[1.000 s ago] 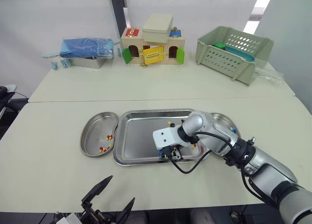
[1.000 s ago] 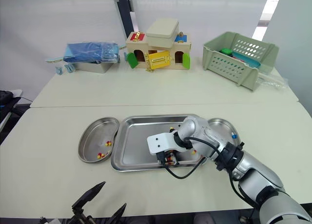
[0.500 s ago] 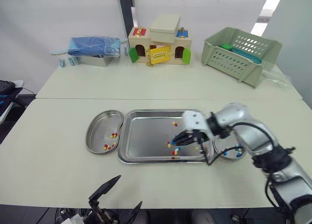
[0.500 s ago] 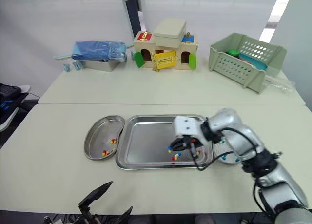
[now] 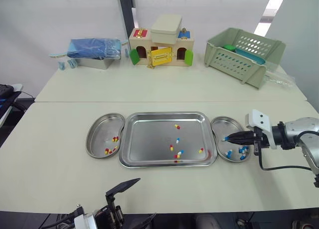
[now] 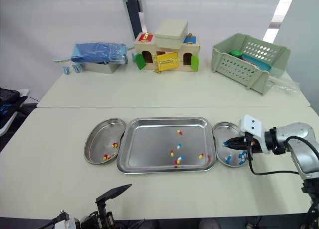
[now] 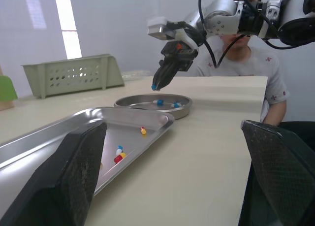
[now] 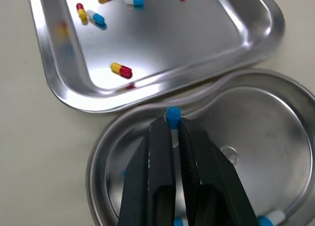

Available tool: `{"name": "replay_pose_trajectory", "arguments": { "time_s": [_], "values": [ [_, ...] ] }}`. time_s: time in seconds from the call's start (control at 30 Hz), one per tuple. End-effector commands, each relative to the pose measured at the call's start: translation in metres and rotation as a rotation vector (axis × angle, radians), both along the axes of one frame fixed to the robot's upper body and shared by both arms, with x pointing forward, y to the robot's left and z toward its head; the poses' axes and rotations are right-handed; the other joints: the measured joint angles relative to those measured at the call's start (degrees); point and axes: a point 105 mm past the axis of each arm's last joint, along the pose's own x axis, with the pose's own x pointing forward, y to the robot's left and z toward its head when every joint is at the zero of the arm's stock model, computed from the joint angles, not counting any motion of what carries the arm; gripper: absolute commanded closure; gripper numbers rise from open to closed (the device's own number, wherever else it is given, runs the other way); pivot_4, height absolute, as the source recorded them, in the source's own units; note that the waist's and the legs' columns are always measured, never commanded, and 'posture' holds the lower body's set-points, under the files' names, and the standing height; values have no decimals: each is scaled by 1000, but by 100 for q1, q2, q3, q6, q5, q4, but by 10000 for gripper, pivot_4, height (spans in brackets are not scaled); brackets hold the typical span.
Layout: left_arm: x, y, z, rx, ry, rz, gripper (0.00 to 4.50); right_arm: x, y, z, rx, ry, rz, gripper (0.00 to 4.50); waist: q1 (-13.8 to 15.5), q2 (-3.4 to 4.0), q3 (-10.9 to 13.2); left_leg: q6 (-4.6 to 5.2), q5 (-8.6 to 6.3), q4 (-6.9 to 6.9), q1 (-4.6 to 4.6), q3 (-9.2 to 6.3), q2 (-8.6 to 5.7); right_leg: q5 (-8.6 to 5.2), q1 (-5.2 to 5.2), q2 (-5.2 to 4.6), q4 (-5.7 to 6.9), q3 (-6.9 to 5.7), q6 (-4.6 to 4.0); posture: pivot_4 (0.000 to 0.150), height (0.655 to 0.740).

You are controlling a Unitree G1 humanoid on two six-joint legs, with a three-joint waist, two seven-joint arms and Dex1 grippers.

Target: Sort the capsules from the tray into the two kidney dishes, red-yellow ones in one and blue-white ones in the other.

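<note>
Your right tool (image 8: 172, 126) has its two fingers pressed together on a blue-white capsule (image 8: 173, 117), pinched at the tips with the blue end poking out. It hangs above the right kidney dish (image 5: 221, 121), over the side nearest the tray (image 5: 149, 139), and clear of the metal. In that dish you already have several blue-white capsules (image 5: 228, 153) lying toward its near and right parts.

The tray sits in the middle of the table (image 5: 60, 174), touching or almost touching a dish on each side. A handful of capsules are scattered across its right half: a red-yellow capsule (image 5: 177, 126) farthest from you, a blue-white one (image 5: 177, 139) just nearer, a small mixed cluster (image 5: 175, 152) near the front rim, and another red-yellow one (image 5: 201, 150) off to the right.

The left kidney dish (image 5: 99, 131) holds red-yellow capsules (image 5: 115, 138) only, in two small groups.

Your left tool (image 7: 172, 132) is low at the near edge of the table with its fingers spread wide, holding nothing.
</note>
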Motion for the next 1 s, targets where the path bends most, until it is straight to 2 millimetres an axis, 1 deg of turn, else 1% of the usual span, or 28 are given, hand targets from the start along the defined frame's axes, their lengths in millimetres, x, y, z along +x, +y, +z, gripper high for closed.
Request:
{"name": "replay_pose_trajectory", "arguments": {
  "time_s": [0.03, 0.17, 0.4, 0.43, 0.5, 0.77, 0.87, 0.93, 1.0],
  "values": [
    [1, 0, 1, -11, 3, -18, 0, 5, -11, 7, -6, -70, -54, 44954, 0, 0, 0, 0, 0, 0, 0, 0, 0, 0, 0, 0, 0, 0, 0, 1500, 7400],
    [2, 0, 1, -12, 3, -28, 0, 5, -12, 0, -11, -61, -68, 44954, 0, 0, 0, 0, 0, 0, 0, 0, 0, 0, 0, 0, 0, 0, 0, 1500, 7400],
    [3, 1, 1, -9, 1, -16, 0, 3, -14, -2, -21, -38, -67, 44954, 6, 0, 0, 0, 0, 0, 0, -1, 0, 0, 2, 0, -1, 0, 0, 1500, 7400],
    [2, 1, 1, -11, 1, -11, 0, 3, -14, -2, -19, -35, -67, 38505, 6, 0, 0, 0, 0, 0, 0, -1, 0, 0, 2, 0, -1, 0, 0, 1500, 7400],
    [1, 1, 1, -10, 2, -7, 0, 3, -15, -2, -17, -32, -66, 34113, 6, 0, 0, 0, 0, 0, 0, -1, 0, 0, 2, 0, -1, 0, 0, 1500, 7400],
    [3, 1, 0, -10, 2, 10, 0, 4, -18, 1, -15, -36, -75, 11375, 6, 0, 0, 0, 0, 0, 0, -1, 0, 0, 2, 0, -1, 0, 0, 1500, 7400],
    [5, 2, -1, -9, 0, 16, 0, 3, -19, 1, -3, -36, -74, 473, 7, 0, 0, 0, 0, 0, 0, -1, 0, 0, 2, 0, -1, -1, 0, 1500, 7400],
    [6, 2, -1, -8, -3, 23, 0, 2, -18, 2, 10, -37, -72, 170, 6, 0, 0, 0, 0, 0, 0, -1, 0, 0, 3, 0, -1, -1, 0, 1500, 7400],
    [11, 5, 0, -6, -13, 49, 0, 0, -20, 7, 47, -39, -69, 170, 8, 0, 0, 0, 0, 1, 0, -1, 0, 0, 3, 0, -1, 0, 0, 1500, 7400]
  ]
}}
